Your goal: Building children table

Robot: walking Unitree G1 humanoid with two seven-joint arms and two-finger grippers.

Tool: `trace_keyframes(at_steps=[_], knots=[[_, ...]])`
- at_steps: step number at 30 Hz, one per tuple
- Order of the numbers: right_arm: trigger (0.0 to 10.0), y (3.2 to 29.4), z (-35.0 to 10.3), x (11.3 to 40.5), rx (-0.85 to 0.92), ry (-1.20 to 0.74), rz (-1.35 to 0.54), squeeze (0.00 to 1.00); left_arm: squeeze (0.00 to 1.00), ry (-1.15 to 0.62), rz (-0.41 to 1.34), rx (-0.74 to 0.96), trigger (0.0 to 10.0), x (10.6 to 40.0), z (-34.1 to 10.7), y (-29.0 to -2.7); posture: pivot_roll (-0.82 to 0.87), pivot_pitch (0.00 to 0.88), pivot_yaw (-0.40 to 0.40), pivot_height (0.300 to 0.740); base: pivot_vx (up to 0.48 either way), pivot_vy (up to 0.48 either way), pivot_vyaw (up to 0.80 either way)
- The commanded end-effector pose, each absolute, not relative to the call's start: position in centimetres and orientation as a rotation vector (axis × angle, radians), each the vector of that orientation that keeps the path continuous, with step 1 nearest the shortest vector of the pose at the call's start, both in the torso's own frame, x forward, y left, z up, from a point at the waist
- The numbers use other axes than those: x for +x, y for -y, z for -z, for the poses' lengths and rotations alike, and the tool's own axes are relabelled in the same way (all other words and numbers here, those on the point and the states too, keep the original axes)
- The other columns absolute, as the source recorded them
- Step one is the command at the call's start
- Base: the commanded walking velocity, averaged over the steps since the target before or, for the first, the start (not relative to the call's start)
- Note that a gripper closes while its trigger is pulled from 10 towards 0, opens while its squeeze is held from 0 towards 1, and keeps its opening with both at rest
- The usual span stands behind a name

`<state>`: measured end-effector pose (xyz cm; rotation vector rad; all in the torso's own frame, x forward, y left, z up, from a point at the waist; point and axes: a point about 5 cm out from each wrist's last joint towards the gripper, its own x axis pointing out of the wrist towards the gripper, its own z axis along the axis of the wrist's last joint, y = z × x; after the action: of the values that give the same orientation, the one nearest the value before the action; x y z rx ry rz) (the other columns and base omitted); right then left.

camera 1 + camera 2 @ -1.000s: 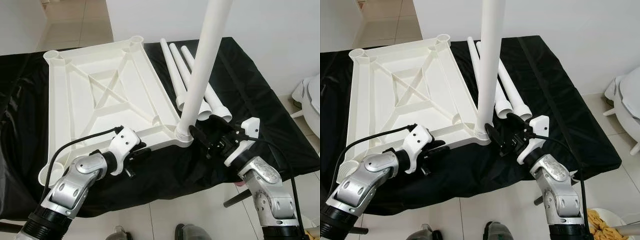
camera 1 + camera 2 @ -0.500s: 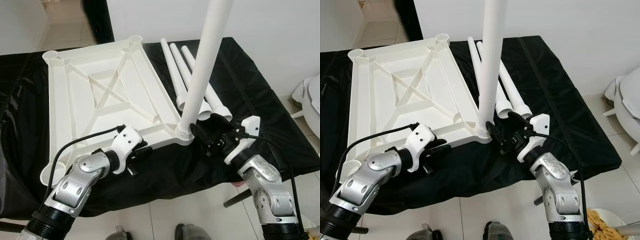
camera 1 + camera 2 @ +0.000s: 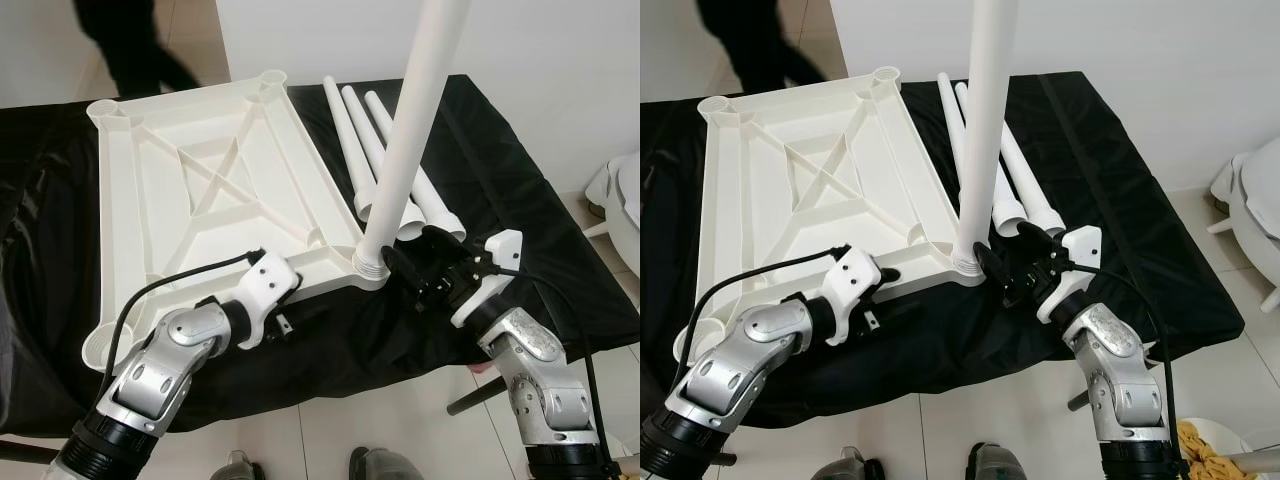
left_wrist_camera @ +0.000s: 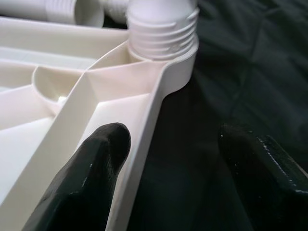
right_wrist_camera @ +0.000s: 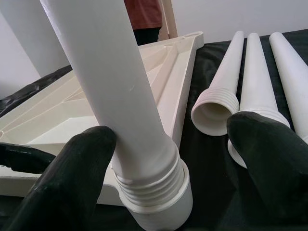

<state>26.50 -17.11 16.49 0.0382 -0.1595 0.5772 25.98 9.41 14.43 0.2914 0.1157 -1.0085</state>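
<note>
The white tabletop (image 3: 200, 190) lies upside down on a black cloth (image 3: 500, 170). One white leg (image 3: 405, 150) stands upright in its near right corner socket (image 4: 163, 36). Three loose legs (image 3: 365, 140) lie on the cloth just behind it. My right gripper (image 3: 415, 275) is open at the base of the upright leg (image 5: 115, 96); one finger (image 5: 72, 178) touches it and the other finger (image 5: 274, 159) stands apart near a loose leg's threaded end. My left gripper (image 4: 173, 144) is open and straddles the tabletop's near rim (image 4: 144, 125), a short way from the socket.
A person in dark clothes (image 3: 130, 45) walks on the tiled floor at the back left. A white seat (image 3: 625, 195) stands off the table's right side. A yellow cloth (image 3: 1205, 440) lies in a white bucket at the lower right. The cloth's front edge hangs close to my arms.
My left gripper has slid right along the near rim toward the corner socket. A person has come into view at the back left. The right gripper has hardly moved.
</note>
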Motion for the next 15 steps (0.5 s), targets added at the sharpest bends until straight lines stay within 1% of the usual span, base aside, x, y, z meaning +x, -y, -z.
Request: trace_keyframes(at_steps=[1,2,3,4,15], knots=[[10.0,17.3,-16.6,26.6,0.038,0.154,-0.584,1.00,0.00,-0.114,1.034,0.283,10.0,25.9,-14.8,-9.2,-0.06,0.109,0.032,0.740,0.000,0.000,0.00],[10.0,17.3,-16.6,26.6,0.038,0.154,-0.584,1.00,0.00,-0.114,1.034,0.283,10.0,25.9,-14.8,-9.2,-0.06,0.109,0.032,0.740,0.000,0.000,0.00],[10.0,17.4,-16.6,26.7,0.035,0.153,-0.590,0.83,0.00,-0.107,1.034,0.281,10.0,26.0,-14.9,-9.0,-0.06,0.109,0.032,0.740,0.000,0.000,0.00],[10.0,17.4,-16.7,26.8,0.030,0.155,-0.591,0.00,0.00,-0.103,1.036,0.278,10.0,26.0,-15.0,-8.8,-0.06,0.108,0.031,0.740,0.000,0.000,0.00],[10.0,17.5,-17.4,27.0,0.016,0.166,-0.629,0.00,0.00,-0.112,1.045,0.273,10.0,26.1,-14.8,-7.9,-0.07,0.105,0.025,0.740,0.000,0.000,0.00]])
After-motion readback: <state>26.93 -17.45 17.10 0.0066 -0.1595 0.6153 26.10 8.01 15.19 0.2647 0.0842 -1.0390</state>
